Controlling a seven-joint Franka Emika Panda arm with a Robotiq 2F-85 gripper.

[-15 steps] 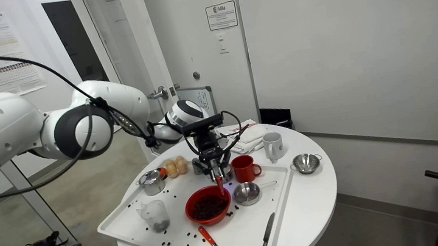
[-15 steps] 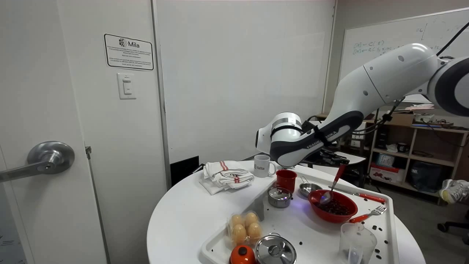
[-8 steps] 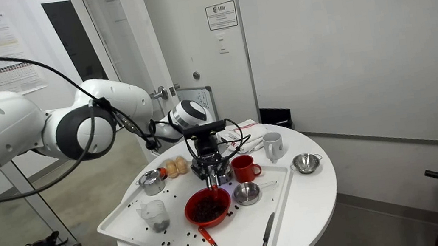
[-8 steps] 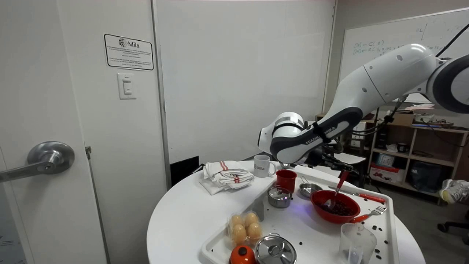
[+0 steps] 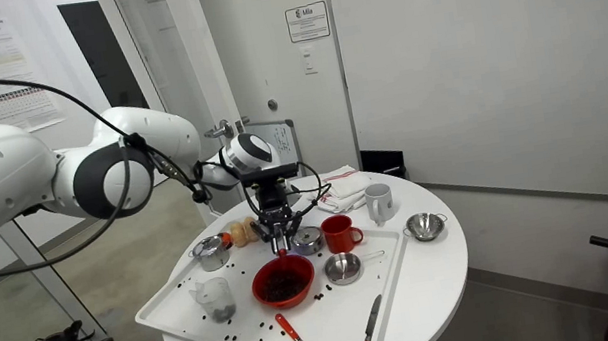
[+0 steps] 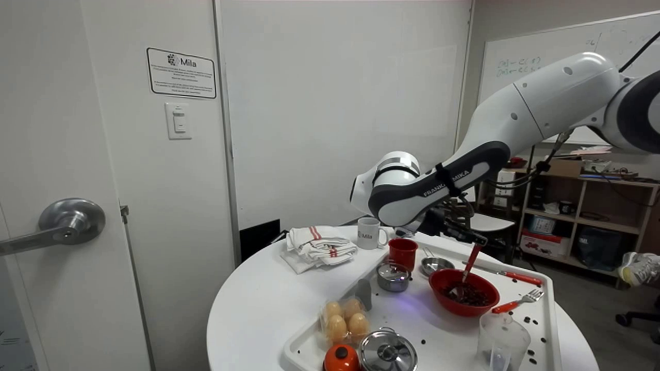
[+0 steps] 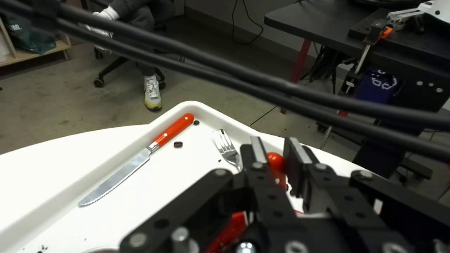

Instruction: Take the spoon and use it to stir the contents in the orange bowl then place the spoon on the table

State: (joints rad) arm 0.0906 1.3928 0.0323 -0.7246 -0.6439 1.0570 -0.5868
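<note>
Gripper pinches the spoon in the orange bowl; stirring looks to be the step in hand

The grip is high on the spoon: right of centre in the wrist view, the rounded end of its red handle shows between the pads. Holding it there likely keeps the gripper above the rim while the spoon's metal end reaches down among the dark beans. The spoon leans rather than standing upright, which should suit sweeping round the wall; too hard a push could slide the bowl or flick beans out.

The bowl, more red than orange to the eye, sits at the lower right of an exterior view, on a white tray that probably serves to catch spills, since beans are scattered over it. A fork and a knife lie towards the bottom of the frame in an exterior view, perhaps set aside as not needed.

Beneath the tray is the round white bench, where the spoon has yet to be laid. A folded cloth and a pale mug rest on it near mid-frame. Behind, a "Mila" sign hangs upper left and a whiteboard upper right.
</note>
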